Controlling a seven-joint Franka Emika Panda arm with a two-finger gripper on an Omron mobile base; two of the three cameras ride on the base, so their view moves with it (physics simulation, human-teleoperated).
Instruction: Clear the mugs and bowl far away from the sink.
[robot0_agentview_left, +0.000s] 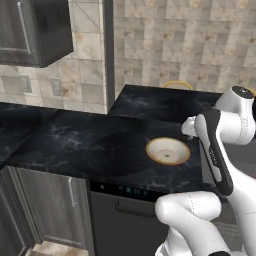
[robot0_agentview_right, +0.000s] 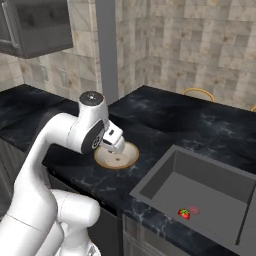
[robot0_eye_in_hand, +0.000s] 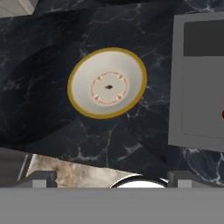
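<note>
The wide cream bowl (robot0_agentview_left: 167, 151) with its tan-orange rim and brown centre mark rests upright on the dark marble counter (robot0_agentview_left: 90, 142), a little left of the sink (robot0_agentview_right: 200, 187). In the hand view the bowl (robot0_eye_in_hand: 107, 83) lies straight below, well apart from the fingers. My gripper (robot0_eye_in_hand: 111, 180) hovers above it, open and holding nothing; the fingertips (robot0_eye_in_hand: 39, 179) stand wide apart. From the right base the hand (robot0_agentview_right: 116, 142) hangs over the bowl's (robot0_agentview_right: 120, 159) far rim. The two mugs are out of view.
A strawberry (robot0_agentview_right: 184, 213) lies in the sink basin. The counter's front edge runs just below the bowl, with cabinet doors (robot0_agentview_left: 55, 200) beneath. A wall cabinet (robot0_agentview_left: 30, 30) hangs at the upper left. Tan curved rims (robot0_agentview_right: 197, 92) rise beyond the counter's far edge.
</note>
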